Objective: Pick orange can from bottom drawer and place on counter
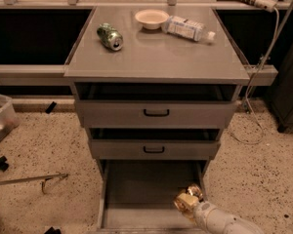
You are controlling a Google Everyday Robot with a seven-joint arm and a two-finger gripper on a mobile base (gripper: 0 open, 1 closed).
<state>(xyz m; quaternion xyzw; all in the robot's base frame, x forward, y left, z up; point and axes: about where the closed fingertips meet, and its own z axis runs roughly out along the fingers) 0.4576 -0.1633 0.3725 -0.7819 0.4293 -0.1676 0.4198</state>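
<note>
Three grey metal drawers sit under one broad flat grey metal counter (156,57): two shallow drawers with black handles, the upper (156,113) and the middle (154,149), and the deep bottom drawer (136,189), pulled open. The counter bears one green can (110,36) on its side, one cream round bowl (152,18) and one clear plastic bottle (188,29) lying flat. The open drawer holds one small shiny orange can (186,199) near its front right corner, clasped by the gripper (188,203) on the white arm (219,222).
</note>
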